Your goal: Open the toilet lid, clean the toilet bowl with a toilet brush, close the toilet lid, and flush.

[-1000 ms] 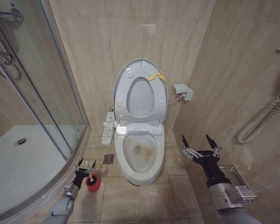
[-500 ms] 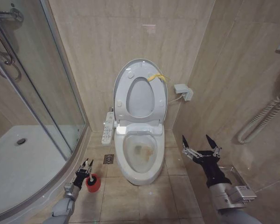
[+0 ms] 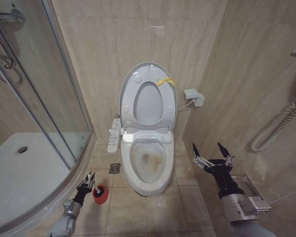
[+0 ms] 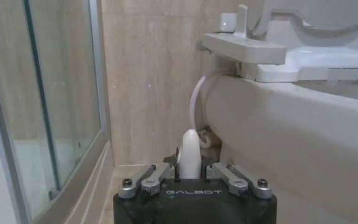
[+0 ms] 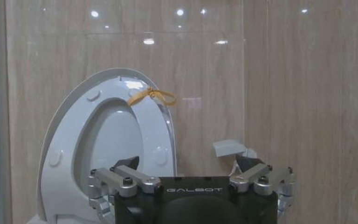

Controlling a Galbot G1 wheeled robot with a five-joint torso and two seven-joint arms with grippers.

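The toilet lid (image 3: pixel 147 97) stands raised against the back wall together with the seat ring, a yellow strap (image 3: pixel 166 81) at its rim; it also appears in the right wrist view as the lid (image 5: pixel 73 140). Below it the toilet bowl (image 3: pixel 148 163) lies open with brownish stains inside. The toilet brush (image 3: pixel 93 183) stands in a red cup (image 3: pixel 100 196) on the floor left of the bowl. My left gripper (image 3: pixel 88 181) is shut on its white handle (image 4: pixel 190 151). My right gripper (image 3: pixel 211 152) hangs open to the right of the bowl, holding nothing.
A curved glass shower enclosure (image 3: pixel 44 98) and its tray (image 3: pixel 19 173) take up the left. A control panel (image 3: pixel 114 134) hangs beside the toilet and a floor drain (image 3: pixel 115 168) lies beneath it. A wall socket (image 3: pixel 193 96), a hose (image 3: pixel 276 128) and a metal shelf (image 3: pixel 250 183) line the right wall.
My left gripper's fingers have gone from spread around the brush handle to shut on it, and the arm has sunk slightly. The right arm has not moved.
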